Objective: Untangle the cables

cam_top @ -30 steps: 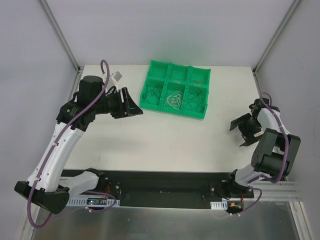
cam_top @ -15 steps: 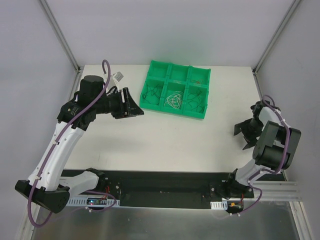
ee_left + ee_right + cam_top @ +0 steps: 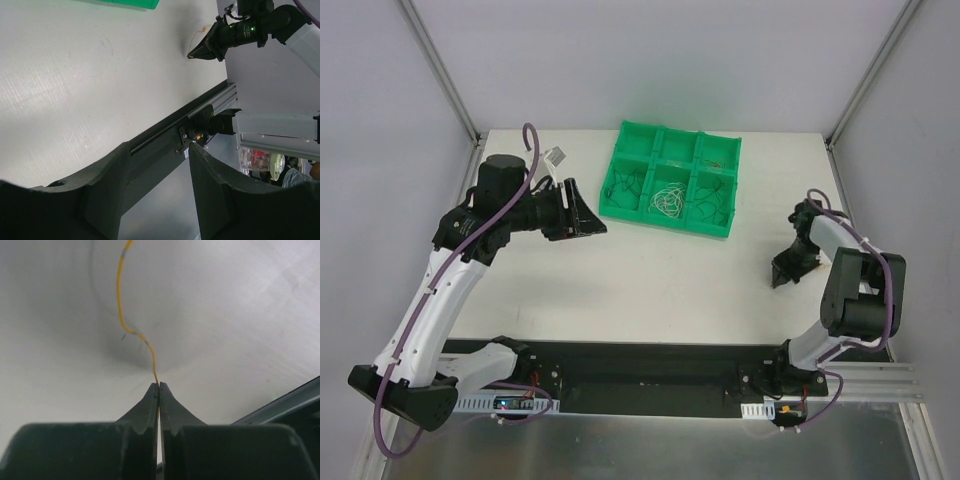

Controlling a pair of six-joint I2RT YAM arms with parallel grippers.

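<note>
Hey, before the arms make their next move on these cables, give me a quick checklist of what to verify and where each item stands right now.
1. Right hand shut on the orange wire: ok.
2. Orange wire's far end free: cannot tell, it runs out of the right wrist view.
3. Left hand open and empty: ok.
4. Left hand clear of the green tray: ok, it hangs off the tray's left side.
5. White wires in the tray's middle compartment separated: not ok, they look bunched.
</note>
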